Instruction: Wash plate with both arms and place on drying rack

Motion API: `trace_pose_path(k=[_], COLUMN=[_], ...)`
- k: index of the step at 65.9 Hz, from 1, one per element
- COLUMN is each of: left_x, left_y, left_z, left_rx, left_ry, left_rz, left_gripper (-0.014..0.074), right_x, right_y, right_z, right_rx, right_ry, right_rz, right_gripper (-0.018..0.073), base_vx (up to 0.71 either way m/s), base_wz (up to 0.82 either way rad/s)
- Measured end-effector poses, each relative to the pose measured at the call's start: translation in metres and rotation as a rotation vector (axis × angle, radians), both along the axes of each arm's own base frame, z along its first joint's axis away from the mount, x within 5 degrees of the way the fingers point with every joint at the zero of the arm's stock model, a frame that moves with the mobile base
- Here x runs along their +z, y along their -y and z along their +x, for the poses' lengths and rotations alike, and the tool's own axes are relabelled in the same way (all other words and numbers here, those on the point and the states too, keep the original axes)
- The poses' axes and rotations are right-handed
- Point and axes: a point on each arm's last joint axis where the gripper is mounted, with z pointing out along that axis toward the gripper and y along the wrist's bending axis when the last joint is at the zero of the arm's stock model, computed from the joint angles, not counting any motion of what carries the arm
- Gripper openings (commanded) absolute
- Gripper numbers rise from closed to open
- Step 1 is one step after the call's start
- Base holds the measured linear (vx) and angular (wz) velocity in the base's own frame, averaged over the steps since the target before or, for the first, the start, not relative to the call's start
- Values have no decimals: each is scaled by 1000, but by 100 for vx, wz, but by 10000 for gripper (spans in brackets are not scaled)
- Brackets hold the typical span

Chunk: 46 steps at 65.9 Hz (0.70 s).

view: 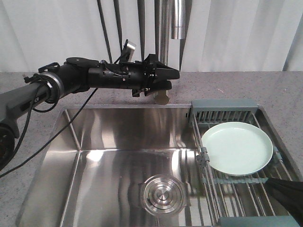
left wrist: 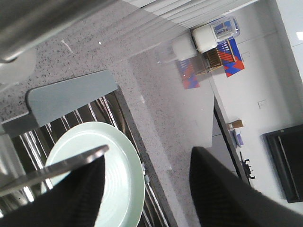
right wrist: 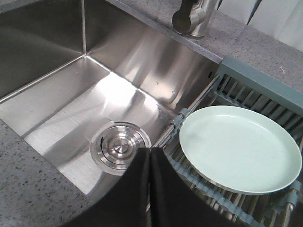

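The pale mint-green plate (view: 236, 147) lies flat on the drying rack (view: 222, 108), over the right side of the sink. It also shows in both wrist views, the plate (left wrist: 124, 170) and the plate (right wrist: 239, 146). My left gripper (view: 166, 78) is held high at the back of the sink, beside the faucet column (view: 163, 33), well left of the plate. Its fingers (left wrist: 227, 189) stand wide apart, and a flat steel strip (left wrist: 52, 166) lies along the edge of one. My right gripper (right wrist: 149, 158) is shut and empty, hovering over the rack's near right corner, just short of the plate's rim.
The steel sink basin (view: 104, 156) has a round drain (view: 161, 191) at its middle. The faucet base (right wrist: 191, 19) stands on the speckled grey counter (view: 265, 87) behind the basin. A black cable (view: 57, 137) droops from the left arm over the sink's left edge.
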Motion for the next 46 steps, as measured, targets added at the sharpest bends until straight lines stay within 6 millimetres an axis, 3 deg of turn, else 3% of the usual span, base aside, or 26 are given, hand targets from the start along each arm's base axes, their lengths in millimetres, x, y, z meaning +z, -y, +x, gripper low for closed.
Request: trace_pose_path(k=[21,36,46], left_x=[1,26,35], left_y=[1,1,-16], left_z=[-1,-6,-2], left_rx=[-22,-128,-143], left_ry=[-2,37,9], left_rz=[-15,-74,-76], left_gripper=[393,360,300], right_x=[0,0,0], right_y=[0,0,0], right_z=[0,0,0], right_rx=[-1,-1,-2], right_ry=[2,2,3], right_rz=[1,1,2], right_gripper=[-6,-6,-6], base_vx=[0,0,0], base_wz=[0,0,0])
